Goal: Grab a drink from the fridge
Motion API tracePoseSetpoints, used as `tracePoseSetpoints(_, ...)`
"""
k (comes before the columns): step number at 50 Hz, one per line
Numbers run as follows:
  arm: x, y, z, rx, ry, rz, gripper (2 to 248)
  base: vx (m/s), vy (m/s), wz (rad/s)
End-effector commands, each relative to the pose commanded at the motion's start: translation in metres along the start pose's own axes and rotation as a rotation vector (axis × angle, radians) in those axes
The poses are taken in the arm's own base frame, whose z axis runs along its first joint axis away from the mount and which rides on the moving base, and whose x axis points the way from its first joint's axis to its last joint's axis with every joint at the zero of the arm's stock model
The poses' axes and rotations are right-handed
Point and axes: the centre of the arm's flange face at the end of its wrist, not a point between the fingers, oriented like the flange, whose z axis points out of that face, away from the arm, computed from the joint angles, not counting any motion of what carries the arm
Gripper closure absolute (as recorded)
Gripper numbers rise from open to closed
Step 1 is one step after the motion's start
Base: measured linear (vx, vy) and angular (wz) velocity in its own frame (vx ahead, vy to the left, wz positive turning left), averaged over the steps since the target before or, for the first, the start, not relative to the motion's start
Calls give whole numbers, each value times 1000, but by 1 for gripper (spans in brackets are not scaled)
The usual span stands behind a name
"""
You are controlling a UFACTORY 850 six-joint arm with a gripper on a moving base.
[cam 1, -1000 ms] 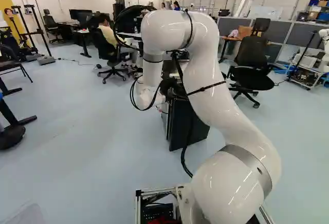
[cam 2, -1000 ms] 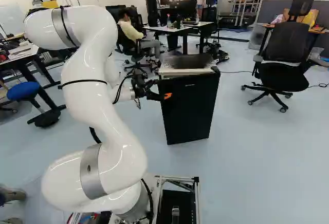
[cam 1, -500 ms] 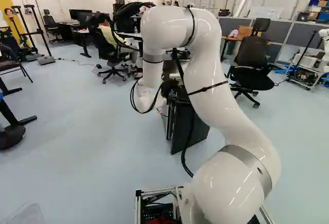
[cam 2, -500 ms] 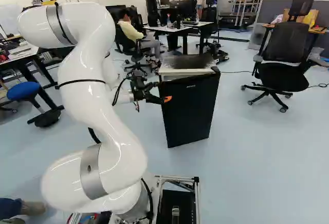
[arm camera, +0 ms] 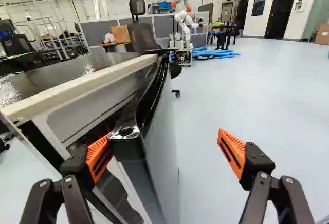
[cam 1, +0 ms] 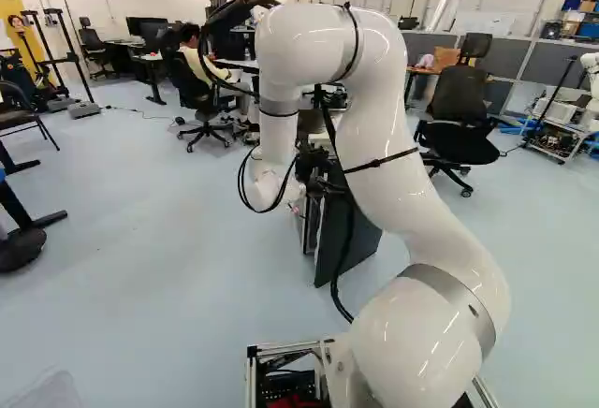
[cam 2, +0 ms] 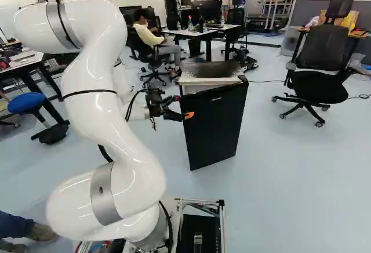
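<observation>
Pale blue floor point(cam 1: 140, 268) surrounds the fridge point(cam 2: 210, 70), its dark door point(cam 1: 354, 240) ajar beyond my arm point(cam 1: 384, 155) in the left base view. In the right base view, a hasty pull could slip my orange tip point(cam 2: 189, 115) off the door's edge and let it swing shut. The wrist view shows my end effector point(arm camera: 163, 137) spread wide, gripping nothing, one finger point(arm camera: 98, 154) inside the door, apparently against its edge, the other outside. No drink can be made out.

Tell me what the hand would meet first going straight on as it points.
Probably the open fridge door, its near edge between the spread fingers of the hand; depth is unclear.
</observation>
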Motion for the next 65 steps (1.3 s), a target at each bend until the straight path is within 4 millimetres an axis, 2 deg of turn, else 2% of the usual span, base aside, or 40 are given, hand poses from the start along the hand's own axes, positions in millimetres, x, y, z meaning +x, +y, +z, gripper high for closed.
tracePoseSetpoints(42, 6, 54, -17, -84, 73, -68, 3, 0, 0, 0)
tracePoseSetpoints(65, 9, 83, -19, -160, 110, -100, 3, 0, 0, 0)
